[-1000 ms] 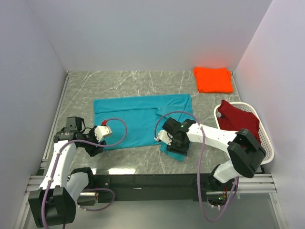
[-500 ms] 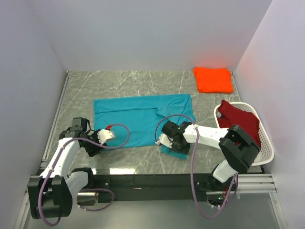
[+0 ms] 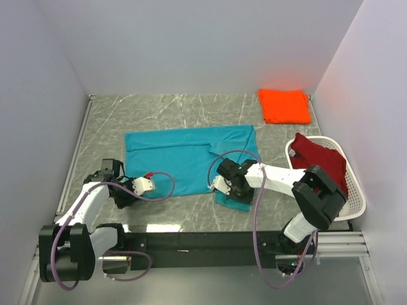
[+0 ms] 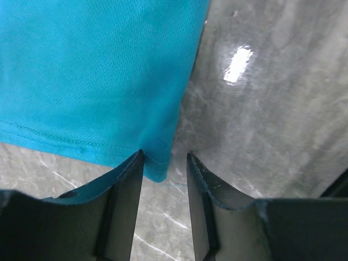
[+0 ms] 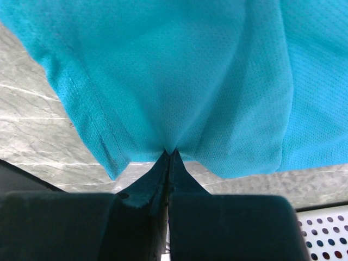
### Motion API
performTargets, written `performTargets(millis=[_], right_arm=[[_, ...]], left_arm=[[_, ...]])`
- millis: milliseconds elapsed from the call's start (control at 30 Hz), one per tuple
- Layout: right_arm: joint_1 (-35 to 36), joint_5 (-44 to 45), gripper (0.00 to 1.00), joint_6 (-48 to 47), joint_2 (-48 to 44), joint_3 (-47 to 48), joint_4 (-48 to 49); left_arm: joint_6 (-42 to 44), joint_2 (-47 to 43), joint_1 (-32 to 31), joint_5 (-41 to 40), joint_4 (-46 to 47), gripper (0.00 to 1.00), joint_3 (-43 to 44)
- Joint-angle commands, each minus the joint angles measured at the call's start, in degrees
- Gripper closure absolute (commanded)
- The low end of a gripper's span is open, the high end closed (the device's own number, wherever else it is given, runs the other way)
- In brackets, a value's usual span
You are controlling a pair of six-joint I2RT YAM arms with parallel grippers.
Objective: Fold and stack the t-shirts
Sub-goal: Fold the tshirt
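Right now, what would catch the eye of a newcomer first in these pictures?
A teal t-shirt lies spread across the middle of the table; the right gripper is shut on its near right edge and the left gripper stands open around its near-left corner. A folded orange t-shirt lies in the far right corner, and a dark red t-shirt sits in the white basket at the right.

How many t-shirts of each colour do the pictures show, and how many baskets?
teal t-shirt: 1
orange t-shirt: 1
dark red t-shirt: 1, lying in the basket
white basket: 1
Total: 4 things
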Motion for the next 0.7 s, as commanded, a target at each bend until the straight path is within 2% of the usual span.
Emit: performTargets(millis=[0,133,167,233,367,533,667], right_arm=[[-1.2,-1.3,1.00,0.1,0.8,2.2,-0.2],[-1.9,-1.9,1.00,-0.2,0.5,2.6,-0.9],[-2.0,-2.0,1.00,-0.2,0.1,2.6,-1.1],[-2.1,-2.3,1.00,0.2,-0.4,2.5,-1.4],[-2.0,-4.2,1.00,1.2,-3.8,3.4,-4.1],[-2.0,-6.3,1.00,2.5,-7.8,5.0,-7.0],[-4.6,-6.1,1.00,1.3,-9.4,6.7,-8.4]], left_arm=[[2.5,1.5,-0.3,-2.1,3.1,0.57,-1.4],[2.9,3.7,-0.3,-3.4,5.1,0.65,-1.9],[3.2,4.5,-0.3,-3.2,4.4,0.73,-1.5],[3.3,4.8,-0.3,-2.4,2.8,0.80,0.0],[4.3,2.3,-0.2,-0.6,-2.6,0.99,2.4],[5.1,-0.2,-0.2,1.4,-10.3,0.99,6.4],[4.0,3.1,0.5,3.6,-13.6,0.99,11.4]])
